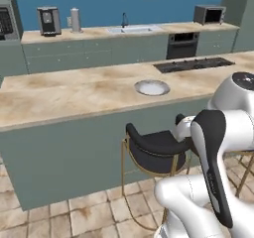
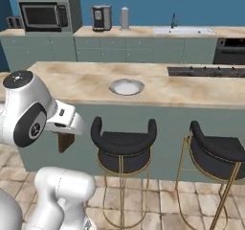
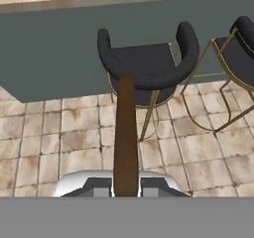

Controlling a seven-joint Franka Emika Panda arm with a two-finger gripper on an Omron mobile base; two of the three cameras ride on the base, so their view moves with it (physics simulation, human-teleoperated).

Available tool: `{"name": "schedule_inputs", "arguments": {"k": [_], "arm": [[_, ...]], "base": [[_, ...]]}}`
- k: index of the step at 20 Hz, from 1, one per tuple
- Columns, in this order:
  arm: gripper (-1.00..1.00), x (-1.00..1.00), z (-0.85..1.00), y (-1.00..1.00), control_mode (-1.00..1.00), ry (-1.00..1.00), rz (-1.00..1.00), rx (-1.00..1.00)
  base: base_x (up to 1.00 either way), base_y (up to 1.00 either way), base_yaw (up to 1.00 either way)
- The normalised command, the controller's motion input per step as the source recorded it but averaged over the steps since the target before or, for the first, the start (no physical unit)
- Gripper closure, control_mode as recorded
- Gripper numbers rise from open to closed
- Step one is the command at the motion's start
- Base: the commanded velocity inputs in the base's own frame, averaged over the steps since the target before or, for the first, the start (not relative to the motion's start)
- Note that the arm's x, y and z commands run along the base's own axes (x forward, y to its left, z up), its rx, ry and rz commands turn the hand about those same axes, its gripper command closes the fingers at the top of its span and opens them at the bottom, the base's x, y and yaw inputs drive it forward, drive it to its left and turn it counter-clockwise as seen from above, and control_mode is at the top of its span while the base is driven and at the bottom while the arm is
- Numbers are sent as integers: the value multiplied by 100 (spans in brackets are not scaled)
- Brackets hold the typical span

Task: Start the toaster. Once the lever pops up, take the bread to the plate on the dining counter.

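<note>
My gripper (image 3: 125, 187) is shut on the bread (image 3: 125, 133), a thin dark brown slice seen edge-on, standing out from between the fingers. From the right base, the bread (image 2: 66, 141) hangs below my hand (image 2: 64, 121), in front of the dining counter's grey-green base and below its top. The plate (image 1: 152, 87) (image 2: 127, 86), round and whitish-grey, lies on the beige marble top of the dining counter (image 1: 64, 90) (image 2: 76, 78), up and to the right of the slice. The toaster (image 2: 14, 22) sits far back on the wall counter; its lever is too small to tell.
Two black stools with gold legs (image 2: 123, 145) (image 2: 217, 150) stand against the counter; the nearer one (image 3: 144, 63) is right ahead of my hand. A black cooktop (image 1: 193, 64) is set into the counter's right end. Sink, microwave (image 2: 42, 16) and coffee machine line the back wall.
</note>
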Motion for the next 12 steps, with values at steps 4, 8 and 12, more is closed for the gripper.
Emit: {"name": "schedule_inputs", "arguments": {"k": [4,8,12], "arm": [[100,0,0,0,100,0,0,0],[100,0,0,0,100,0,0,0],[100,0,0,0,100,0,0,0]], "base": [[46,-69,43],[47,-40,14],[69,-16,1]]}}
